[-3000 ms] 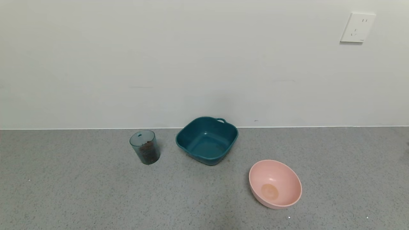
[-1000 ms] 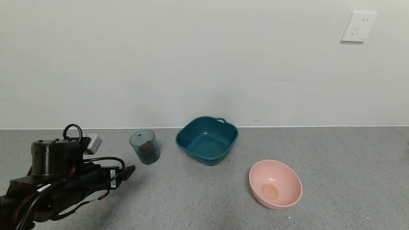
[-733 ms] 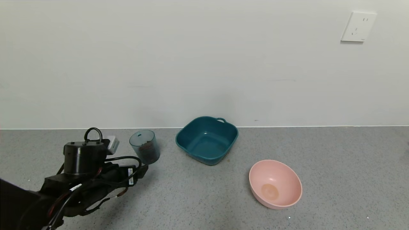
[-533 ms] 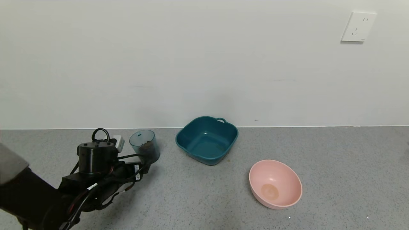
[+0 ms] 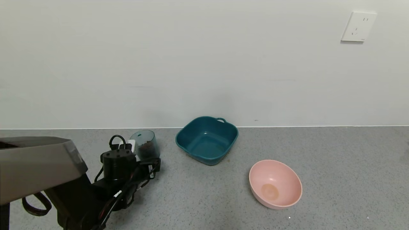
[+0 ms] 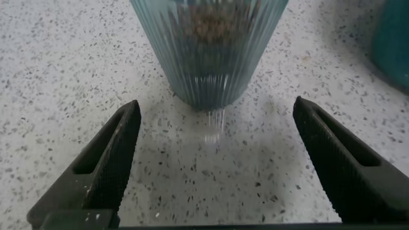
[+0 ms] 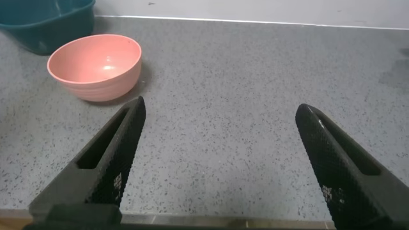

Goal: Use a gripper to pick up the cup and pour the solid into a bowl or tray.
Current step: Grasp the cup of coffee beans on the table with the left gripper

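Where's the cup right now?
Head view: the cup stands upright on the counter's left, beside the teal tub, with the left gripper open just before it.

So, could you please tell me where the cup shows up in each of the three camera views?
Head view: the cup stands left of the teal tub, just beyond the left gripper.
Left wrist view: the cup is dead ahead, centred beyond the open fingers.
Right wrist view: not in it.
Shared landmark: the teal tub, a sliver in both wrist views.

left gripper point(image 6: 214, 163) jaws wide apart | cup point(image 6: 208, 48) upright just ahead (brown solid point(image 6: 208, 22) inside) | not touching
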### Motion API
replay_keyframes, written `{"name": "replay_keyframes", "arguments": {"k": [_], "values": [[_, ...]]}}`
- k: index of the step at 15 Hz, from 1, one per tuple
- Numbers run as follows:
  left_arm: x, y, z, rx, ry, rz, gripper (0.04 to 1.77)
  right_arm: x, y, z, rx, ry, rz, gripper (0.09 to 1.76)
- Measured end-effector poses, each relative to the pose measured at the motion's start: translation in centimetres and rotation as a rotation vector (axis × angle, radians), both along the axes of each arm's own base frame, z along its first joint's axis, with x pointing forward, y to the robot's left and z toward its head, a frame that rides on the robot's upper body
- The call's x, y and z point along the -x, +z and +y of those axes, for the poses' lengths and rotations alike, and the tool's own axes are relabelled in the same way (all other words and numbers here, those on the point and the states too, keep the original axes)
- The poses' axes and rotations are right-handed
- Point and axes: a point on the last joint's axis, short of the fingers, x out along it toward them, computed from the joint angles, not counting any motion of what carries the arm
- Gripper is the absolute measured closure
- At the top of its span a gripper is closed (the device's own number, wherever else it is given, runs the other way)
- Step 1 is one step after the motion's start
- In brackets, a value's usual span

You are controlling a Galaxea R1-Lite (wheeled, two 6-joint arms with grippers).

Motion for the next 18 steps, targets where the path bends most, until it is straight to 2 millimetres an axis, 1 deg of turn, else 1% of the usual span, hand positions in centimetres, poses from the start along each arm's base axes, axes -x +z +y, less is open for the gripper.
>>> {"name": "replay_keyframes", "arguments": {"k": [3, 5, 10, 14, 18], "values": [[-0.7, -1.1, 0.1, -0.004, 0.008, -0.025, 0.09, 0.0, 0.0, 0.0, 0.001, 0.0, 0.0, 0.14], [-1.1, -1.4, 0.1, 0.0, 0.01, -0.051, 0.09, 0.0, 0.0, 0.0, 0.0, 0.0, 0.0, 0.14], [-2.6, -1.5, -0.1, 0.005, 0.012, -0.08, 0.09, 0.0, 0.0, 0.0, 0.0, 0.0, 0.0, 0.14], [-4.3, -1.7, 0.8, -0.023, 0.042, -0.114, 0.09, 0.0, 0.0, 0.0, 0.0, 0.0, 0.0, 0.14], [-5.2, -2.0, 1.0, -0.027, 0.053, -0.129, 0.09, 0.0, 0.0, 0.0, 0.001, 0.0, 0.0, 0.14]]}}
